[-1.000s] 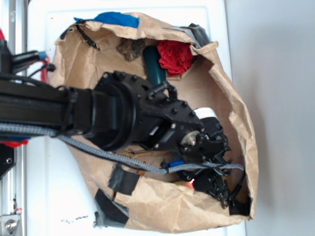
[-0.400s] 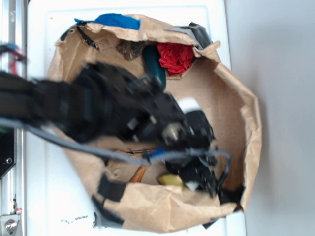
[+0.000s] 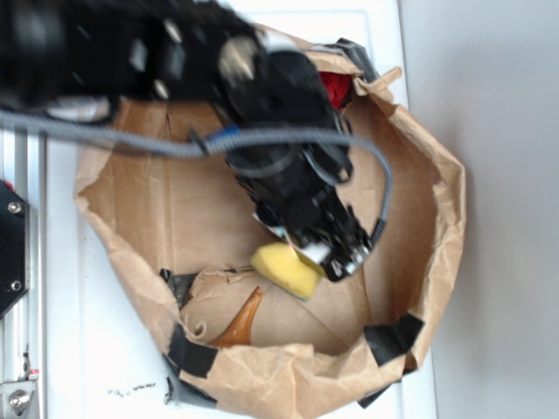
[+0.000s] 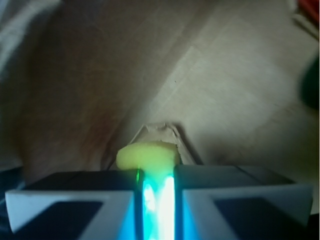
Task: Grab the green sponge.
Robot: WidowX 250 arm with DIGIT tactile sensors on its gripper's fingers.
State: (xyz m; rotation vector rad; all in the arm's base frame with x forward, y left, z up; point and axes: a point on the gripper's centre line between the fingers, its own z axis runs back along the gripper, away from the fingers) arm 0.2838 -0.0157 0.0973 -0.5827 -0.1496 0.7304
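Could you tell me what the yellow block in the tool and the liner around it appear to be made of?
The green sponge looks like soft matte foam: pale yellow, rounded edges, squeezed narrow between the tool's pads in the wrist view. The liner looks like brown kraft paper: dull, creased, crumpled at its rim, patched with black tape.

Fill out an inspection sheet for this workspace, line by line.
Surface: white table carrying a crumpled brown paper bag patched with black tape.
Job's things: soft yellow foam sponge, pinched between the fingers, lifted off the bag floor in the wrist view.
Clutter: amber-brown pointed horn-shaped piece on the bag floor; red crumpled item at the far rim.
Grippers: black gripper, jaws closed on the sponge.
Cables: grey braided cable looping along the arm.
Surroundings: metal rail on the left; plain grey area on the right.
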